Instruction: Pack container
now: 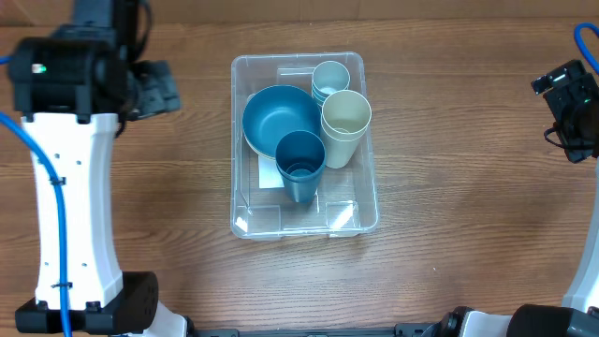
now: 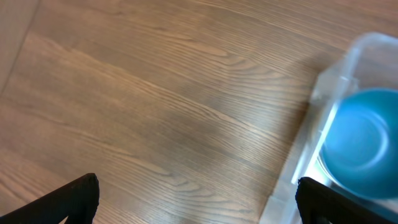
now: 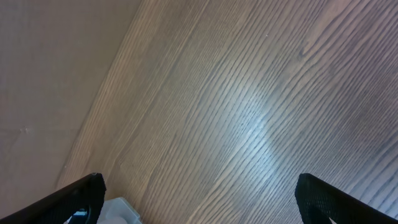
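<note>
The container [image 1: 245, 221], a large clear bin, stands at the table's middle. Inside it are a blue bowl [image 1: 276, 114], a dark blue cup [image 1: 300, 165], a cream cup [image 1: 345, 120] and a pale blue cup [image 1: 330, 79]. My left gripper [image 1: 157, 89] is left of the bin, apart from it, open and holding nothing. In the left wrist view the left gripper [image 2: 199, 205] spans bare wood, with the container's corner [image 2: 348, 68] and the blue bowl [image 2: 360, 143] at the right. My right gripper [image 1: 566, 101] is open at the far right. In its own view the right gripper [image 3: 199, 202] holds nothing, and the container [image 3: 121, 213] shows one corner.
The wooden table [image 1: 449, 187] lies on both sides of the bin. The left arm's white link [image 1: 70, 206] runs down the left side. A paler surface [image 3: 50, 74] borders the table in the right wrist view.
</note>
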You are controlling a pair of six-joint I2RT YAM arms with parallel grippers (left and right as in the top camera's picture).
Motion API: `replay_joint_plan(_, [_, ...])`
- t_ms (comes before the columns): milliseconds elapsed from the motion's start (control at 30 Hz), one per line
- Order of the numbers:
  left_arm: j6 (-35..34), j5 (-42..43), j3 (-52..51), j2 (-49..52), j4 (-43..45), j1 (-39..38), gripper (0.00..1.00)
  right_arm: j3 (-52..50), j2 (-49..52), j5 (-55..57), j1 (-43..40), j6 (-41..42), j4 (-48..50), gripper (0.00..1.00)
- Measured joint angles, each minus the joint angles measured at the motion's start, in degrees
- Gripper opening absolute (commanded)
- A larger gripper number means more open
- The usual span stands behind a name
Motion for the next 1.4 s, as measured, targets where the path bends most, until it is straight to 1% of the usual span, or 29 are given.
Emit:
replay_joint_plan(33, [-0.35, 0.15, 0.0, 0.0, -0.09, 2.29, 1.0, 0.0, 0.0, -0.02, 0.0, 0.0, 0.02, 1.0])
replay_joint_plan(67, [-0.48, 0.26, 0.0, 0.0, -0.13, 2.91, 1.0, 0.0, 0.0, 0.0, 0.0, -0.02, 0.02, 1.0])
replay_joint_plan(267, [-1.29, 0.7, 0.0, 0.0, -0.13, 2.95, 1.0, 0.0, 0.0, 0.04, 0.28, 0.02, 0.0, 1.0])
replay_joint_plan(367, [-1.29, 0.87, 0.0, 0.0, -0.15, 2.95, 1.0, -0.04, -1.42, 0.04, 3.28, 0.0, 0.0, 1.0])
replay_joint_plan(467, [-1.29, 0.87, 0.0, 0.0, -0.17, 2.95, 1.0, -0.15, -8.72, 0.0, 9.29, 0.02, 0.02, 1.0])
replay_joint_plan(533, [-1.29, 0.87, 0.0, 0.0, -0.15, 2.95, 1.0, -0.15, -16.41, -0.22, 12.96, -0.02, 0.04, 1.0])
replay_joint_plan(633, [-1.29, 0.87, 0.0, 0.0, -0.17, 2.95, 1.0, -0.09, -27.45, 0.59, 14.19, -2.05, -1.55, 1.0])
replay_joint_plan(700, [-1.29, 0.87, 0.0, 0.0, -0.15, 2.95, 1.0, -0.87, -31.52, 1.22, 14.12, -5.7, -1.31, 1.0])
replay_joint_plan(733, [-1.29, 0.9, 0.0, 0.0, -0.2, 2.95, 1.0, -3.04, -37.33, 1.86, 14.03, -8.46, 0.35, 1.0])
replay_joint_plan(800, [-1.29, 0.9, 0.02, 0.0, -0.22, 2.95, 1.0, -9.14, -43.23, 1.97, 13.79, -14.21, 4.94, 1.0])
replay_joint_plan(900, [-1.31, 0.92, 0.09, 0.0, -0.2, 2.95, 1.0, -22.64, -52.61, 0.13, 13.73, -25.2, 10.16, 1.0])
replay_joint_plan(967, [-1.31, 0.9, 0.09, 0.0, -0.15, 2.95, 1.0, -34.73, -59.32, -5.55, 13.73, -36.15, 12.52, 1.0])
replay_joint_plan(1033, [-1.31, 0.92, 0.15, 0.0, -0.22, 2.95, 1.0, -42.8, -63.95, -10.23, 13.75, -42.91, 14.05, 1.0])
replay_joint_plan(1067, [-1.31, 0.87, 0.15, 0.0, -0.15, 2.95, 1.0, -49.48, -67.84, -13.4, 13.75, -46.51, 15.82, 1.0])
replay_joint_plan(1100, [-1.31, 0.87, 0.15, 0.0, -0.13, 2.95, 1.0, -54.86, -70.84, -15.1, 13.75, -47.63, 18.53, 1.0])
replay_joint_plan(1233, [-1.31, 0.92, 0.17, 0.0, -0.15, 2.95, 1.0, -68.96, -79.52, -17.66, 13.75, -47.47, 24.59, 1.0])
replay_joint_plan(1333, [-1.31, 0.92, 0.2, 0.0, -0.17, 2.95, 1.0, -74.97, -84.48, -18.18, 13.75, -46.27, 25.97, 1.0])
replay_joint_plan(1400, [-1.31, 0.92, 0.2, 0.0, -0.17, 2.95, 1.0, -77.57, -85.02, -18.21, 13.75, -45.18, 26.77, 1.0])
